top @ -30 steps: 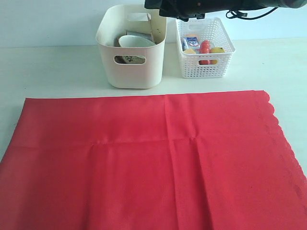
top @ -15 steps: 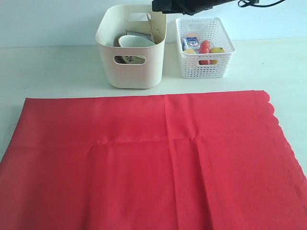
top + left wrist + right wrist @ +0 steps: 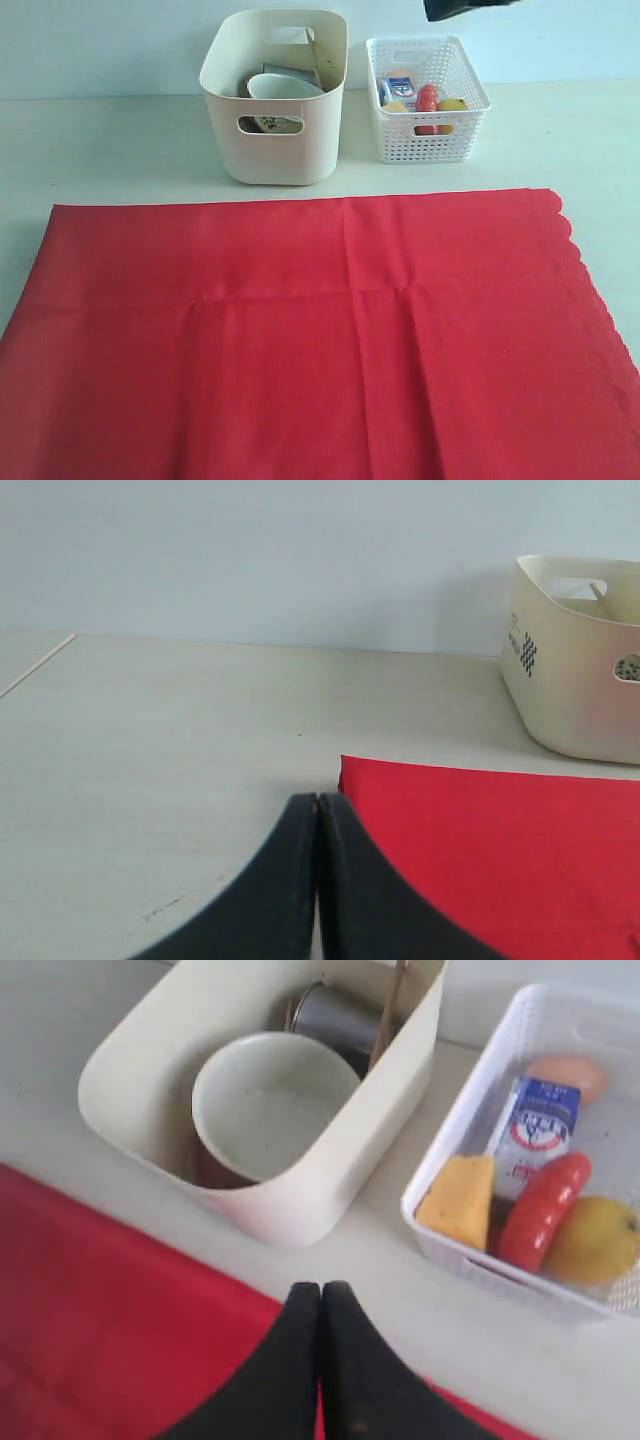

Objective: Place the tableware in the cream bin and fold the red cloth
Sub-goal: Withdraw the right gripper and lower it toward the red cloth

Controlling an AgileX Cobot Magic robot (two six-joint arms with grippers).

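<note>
Pale tabletop [image 3: 110, 140] carries our red cloth [image 3: 320, 330] spread flat before the cream bin [image 3: 272, 160], and with left gripper [image 3: 317, 800] and right gripper [image 3: 321, 1287] both pressed together on nothing, we judge it light, limp and best pinched at its corners.

— From where does the outside camera look?
— From the near side of the table [image 3: 100, 140], high, facing down over the red cloth [image 3: 300, 330] to the cream bin [image 3: 275, 160] and the white basket [image 3: 430, 148] behind it.
— And the wrist cameras?
— The left one sits low by the table, looking almost level past a cloth corner to the bin. The right one looks steeply down, close above bin and basket. All three share bin and cloth.
</note>
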